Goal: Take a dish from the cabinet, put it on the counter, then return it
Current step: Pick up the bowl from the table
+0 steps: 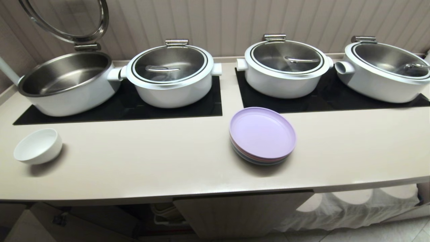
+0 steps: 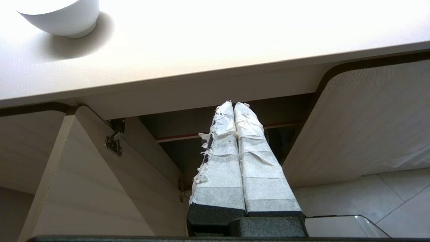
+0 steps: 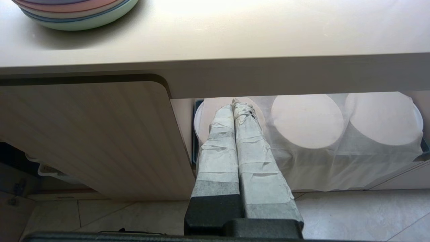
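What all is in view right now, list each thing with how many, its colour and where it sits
dish: one, white, on the counter's left end, upright
counter: one, beige, two black inset panels
pots: four, white with steel insides, on the panels; leftmost lid raised
plates: one stack, lilac on top, mid-counter
cabinet: beige ribbed doors under the counter, left door open
left gripper: taped fingers shut, empty, below the counter edge
right gripper: taped fingers shut, empty, below the counter edge
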Controlling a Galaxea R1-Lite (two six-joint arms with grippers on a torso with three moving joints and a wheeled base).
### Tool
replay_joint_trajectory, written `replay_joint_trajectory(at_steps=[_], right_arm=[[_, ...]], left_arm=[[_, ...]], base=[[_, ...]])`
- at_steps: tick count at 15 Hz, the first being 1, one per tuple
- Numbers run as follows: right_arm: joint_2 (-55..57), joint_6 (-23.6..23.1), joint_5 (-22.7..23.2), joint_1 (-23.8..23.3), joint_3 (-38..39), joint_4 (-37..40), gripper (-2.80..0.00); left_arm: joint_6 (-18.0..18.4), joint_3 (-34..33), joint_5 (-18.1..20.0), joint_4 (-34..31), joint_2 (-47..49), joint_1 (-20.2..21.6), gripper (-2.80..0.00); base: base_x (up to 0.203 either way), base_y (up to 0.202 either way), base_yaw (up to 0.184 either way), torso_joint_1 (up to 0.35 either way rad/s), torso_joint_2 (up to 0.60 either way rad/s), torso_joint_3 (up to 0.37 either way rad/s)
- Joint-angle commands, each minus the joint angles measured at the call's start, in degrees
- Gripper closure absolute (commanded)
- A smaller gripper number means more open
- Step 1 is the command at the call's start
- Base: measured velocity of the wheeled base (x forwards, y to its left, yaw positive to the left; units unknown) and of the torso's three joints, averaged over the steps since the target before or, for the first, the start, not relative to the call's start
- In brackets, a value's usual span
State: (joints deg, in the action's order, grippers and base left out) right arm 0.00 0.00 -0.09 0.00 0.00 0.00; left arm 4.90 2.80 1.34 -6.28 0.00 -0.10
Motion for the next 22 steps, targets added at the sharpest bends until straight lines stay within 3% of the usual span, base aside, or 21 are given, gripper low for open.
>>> replay_joint_trajectory(at_steps=[1, 22], right_arm=[[0.00, 0.00, 0.00, 0.00, 0.00, 0.00, 0.00], [0.00, 0.00, 0.00, 0.06, 0.00, 0.00, 0.00]], left_arm=[[-0.03, -0.05, -0.02, -0.05, 0.00, 0.01, 0.00], [-1.05, 0.01, -0.02, -0.23, 0.00, 0.01, 0.00]], base=[[0.000, 0.000, 0.000, 0.000, 0.00, 0.000], [0.000, 0.000, 0.000, 0.000, 0.00, 0.000]])
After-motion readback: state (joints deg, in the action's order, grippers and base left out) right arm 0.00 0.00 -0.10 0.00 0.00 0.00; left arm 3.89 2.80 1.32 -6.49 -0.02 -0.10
